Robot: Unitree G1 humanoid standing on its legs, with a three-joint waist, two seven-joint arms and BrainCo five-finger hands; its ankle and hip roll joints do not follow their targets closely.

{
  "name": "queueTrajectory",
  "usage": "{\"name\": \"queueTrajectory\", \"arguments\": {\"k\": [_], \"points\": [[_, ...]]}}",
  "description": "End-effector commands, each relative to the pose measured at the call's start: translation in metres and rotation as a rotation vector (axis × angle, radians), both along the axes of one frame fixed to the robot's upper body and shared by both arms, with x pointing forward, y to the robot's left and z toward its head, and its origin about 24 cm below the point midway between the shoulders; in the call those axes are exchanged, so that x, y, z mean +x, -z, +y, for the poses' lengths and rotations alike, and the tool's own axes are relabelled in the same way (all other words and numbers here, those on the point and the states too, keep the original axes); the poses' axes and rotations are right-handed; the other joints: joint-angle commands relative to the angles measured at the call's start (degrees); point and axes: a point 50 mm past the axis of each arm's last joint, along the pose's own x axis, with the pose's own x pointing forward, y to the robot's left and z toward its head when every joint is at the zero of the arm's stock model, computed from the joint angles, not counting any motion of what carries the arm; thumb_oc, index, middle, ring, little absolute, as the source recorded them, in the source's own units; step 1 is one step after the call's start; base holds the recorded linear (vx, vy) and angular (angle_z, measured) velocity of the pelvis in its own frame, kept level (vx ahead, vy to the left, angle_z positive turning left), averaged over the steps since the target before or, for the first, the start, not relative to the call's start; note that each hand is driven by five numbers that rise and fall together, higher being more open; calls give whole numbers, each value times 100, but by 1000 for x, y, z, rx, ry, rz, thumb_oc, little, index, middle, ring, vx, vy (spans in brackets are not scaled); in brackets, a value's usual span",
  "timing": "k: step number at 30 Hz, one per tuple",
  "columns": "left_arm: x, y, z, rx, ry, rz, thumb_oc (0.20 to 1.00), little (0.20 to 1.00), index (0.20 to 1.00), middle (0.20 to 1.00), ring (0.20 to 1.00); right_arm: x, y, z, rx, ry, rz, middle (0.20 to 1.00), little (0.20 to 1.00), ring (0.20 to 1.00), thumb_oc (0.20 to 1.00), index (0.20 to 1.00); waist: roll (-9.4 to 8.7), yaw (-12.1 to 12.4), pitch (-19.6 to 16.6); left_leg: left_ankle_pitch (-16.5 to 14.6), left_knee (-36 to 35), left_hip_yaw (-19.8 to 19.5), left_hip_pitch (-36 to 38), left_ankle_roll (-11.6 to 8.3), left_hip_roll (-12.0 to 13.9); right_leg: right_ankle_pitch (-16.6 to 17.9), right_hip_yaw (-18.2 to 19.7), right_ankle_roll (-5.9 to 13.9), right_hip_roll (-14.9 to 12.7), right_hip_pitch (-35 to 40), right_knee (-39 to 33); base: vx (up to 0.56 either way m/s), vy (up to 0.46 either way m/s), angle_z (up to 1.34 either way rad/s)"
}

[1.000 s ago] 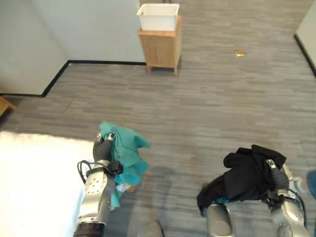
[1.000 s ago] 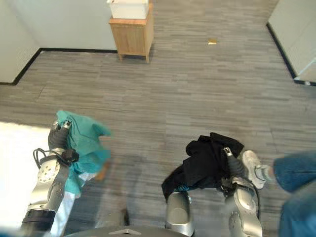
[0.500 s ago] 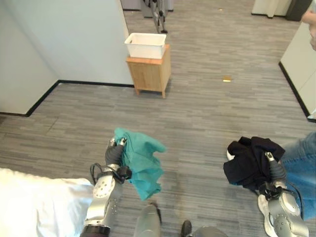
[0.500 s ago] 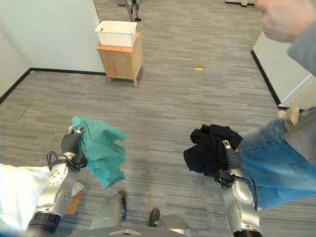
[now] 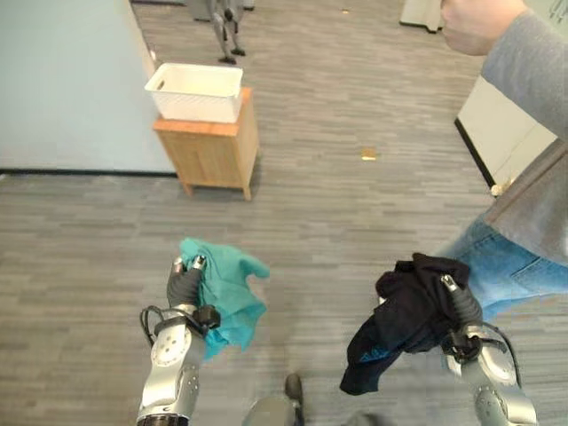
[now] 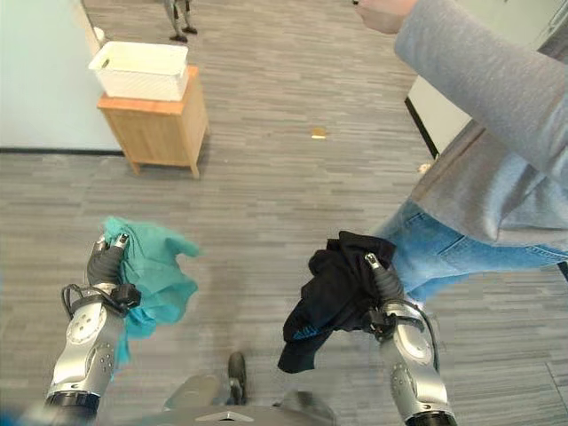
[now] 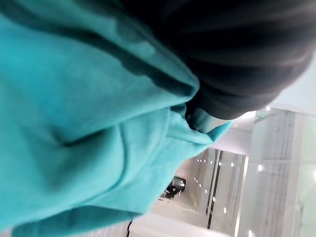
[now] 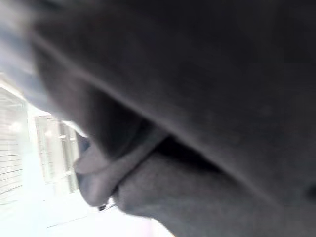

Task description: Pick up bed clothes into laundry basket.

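Observation:
My left hand [image 5: 185,284] is shut on a teal garment [image 5: 227,289], held up over the floor at lower left; the cloth bunches beside the fingers and hangs down. The same teal cloth [image 7: 74,123] lies close against the left wrist view. At lower right my right hand [image 5: 463,307] is shut on a black garment [image 5: 404,321], whose loose end dangles toward the floor. Black cloth [image 8: 197,98] covers the right wrist view. The white laundry basket [image 5: 193,91] sits on a small wooden cabinet [image 5: 209,156], well ahead at upper left.
A person stands close on the right, with a grey sleeve [image 5: 525,71] and fist raised at top right and a jeans leg [image 5: 506,266] right beside my right hand. A pale wall [image 5: 62,89] runs along the left behind the cabinet. Grey plank floor [image 5: 337,213] lies between me and the basket.
The camera has turned: the white bed has left the picture and the basket and cabinet look nearer. The person is closer on the right. The black garment hangs lower.

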Motion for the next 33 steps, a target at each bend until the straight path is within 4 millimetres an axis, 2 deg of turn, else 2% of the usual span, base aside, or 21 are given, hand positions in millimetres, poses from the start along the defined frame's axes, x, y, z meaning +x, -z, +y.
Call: {"name": "queueTrajectory", "arguments": {"k": [1,3,5,8,10,12,13,14,15,16,17,19,21,23,25,26,27,29,30,31,33], "points": [[6,-47,9,93,20,-206,200,200,200,200,200,20,-30,2,1,-1,-169,200,200,200,200,200,61,25,157,-73,-65,208,97,-788,626,1428,-51,119,-21,263,-1719,709,-110,20],[5,-45,8,88,25,-202,200,200,200,200,200,18,-28,-4,-2,21,-153,200,200,200,200,200,116,-87,185,-159,-273,-54,394,-910,648,1340,32,66,30,17,-2616,573,-167,46],[6,-43,7,82,29,-195,200,200,200,200,200,16,-25,-7,6,47,-139,200,200,200,200,200,81,-229,215,-382,-484,-362,770,-1097,606,1408,392,155,133,-168,-4293,643,-235,59],[11,-42,3,70,43,-194,200,200,200,200,200,11,-25,-14,-9,77,-143,200,200,200,200,200,33,-414,140,-676,-491,-706,1149,-1312,725,1941,896,391,183,-385,-5684,698,-259,55],[11,-40,1,77,56,-193,200,200,200,200,200,8,-26,-21,-33,94,-143,200,200,200,200,200,108,-567,85,-826,-391,-871,1426,-1468,1001,2099,713,558,94,-528,-5647,598,-318,88],[12,-36,-1,74,57,-178,200,200,200,200,200,7,-25,-21,-23,98,-137,200,200,200,200,200,54,-590,-7,-568,65,-1060,1362,-1626,1164,2180,698,419,58,-442,-5247,436,-312,104],[12,-36,-1,74,57,-177,200,200,200,200,200,7,-25,-21,-23,98,-137,200,200,200,200,200,87,-596,-6,-617,82,-1061,1380,-1623,1197,2134,680,432,83,-416,-5237,488,-373,97],[11,-32,-3,41,52,-173,200,200,200,200,200,9,-25,-21,-15,94,-140,200,200,200,200,200,137,-655,-24,230,1160,-1166,1076,-1709,1493,2052,591,188,186,-279,-5029,466,-440,68],[13,-32,-3,13,41,-176,200,200,200,200,200,11,-28,-21,-3,94,-155,200,200,200,200,200,106,-687,-23,805,2175,-1083,613,-1671,1739,1926,457,6,248,-49,-5030,611,-713,59],[14,-33,-3,-19,33,-185,200,200,200,200,200,12,-30,-23,8,100,-165,200,200,200,200,200,-17,-653,47,1067,3245,-896,234,-1656,1931,1797,338,-221,320,247,-5075,489,-675,45],[13,-34,-2,-31,44,-188,200,200,200,200,200,10,-28,-25,15,108,-158,200,200,200,200,200,-121,-549,157,960,3882,-835,-192,-1548,1901,1681,245,-398,389,513,-5165,455,-644,31],[12,-37,-2,-28,48,-197,200,200,200,200,200,10,-27,-32,-5,134,-141,200,200,200,200,200,-220,-280,356,783,4711,-717,-992,-1596,1768,1499,206,-526,509,1069,-5395,408,-445,-11],[15,-38,-3,-45,38,-203,200,200,200,200,200,13,-32,-31,-2,137,-156,200,200,200,200,200,-182,-92,465,599,4589,-503,-1557,-1686,1616,1343,182,-540,569,1435,-5487,450,-245,-35],[16,-35,-1,-50,30,-191,200,200,200,200,200,15,-34,-29,10,127,-165,200,200,200,200,200,-124,64,424,651,3651,-361,-1856,-1690,1447,1211,195,-509,624,1717,-5591,429,-109,-21],[13,-31,0,-46,27,-179,200,200,200,200,200,12,-32,-30,14,130,-160,200,200,200,200,200,-125,130,390,705,3273,-322,-1856,-1691,1356,1102,264,-503,628,1829,-5598,469,-29,-37],[13,-27,-1,-36,29,-161,200,200,200,200,200,7,-29,-31,7,138,-149,200,200,200,200,200,29,213,315,813,1918,-379,-1916,-1583,1029,858,351,-490,776,2032,-5607,737,-10,-38],[13,-25,-1,-32,29,-152,200,200,200,200,200,6,-28,-31,1,133,-147,200,200,200,200,200,100,255,241,897,1255,-410,-1887,-1550,875,800,373,-466,865,2121,-5611,766,-22,-8],[11,-24,-1,-22,22,-143,200,200,200,200,200,2,-27,-32,-6,136,-143,200,200,200,200,200,143,193,144,1158,165,137,-1716,-1511,656,590,335,-453,1006,2437,-5637,584,-57,21],[11,-24,0,-10,18,-142,200,200,200,200,200,2,-27,-32,-16,129,-141,200,200,200,200,200,175,183,88,1185,-2,439,-1749,-1479,658,486,324,-475,1087,2547,-5609,397,-38,37],[10,-24,0,-9,17,-142,200,200,200,200,200,2,-27,-32,-16,128,-141,200,200,200,200,200,162,196,85,1191,-34,463,-1725,-1475,644,473,337,-470,1066,2547,-5600,545,-43,38],[5,-24,7,7,-11,-141,200,200,200,200,200,7,-30,-25,-30,80,-150,200,200,200,200,200,122,297,-124,1241,-149,911,-1521,-1363,677,205,338,-439,1133,2787,-5386,667,-27,10]]}}
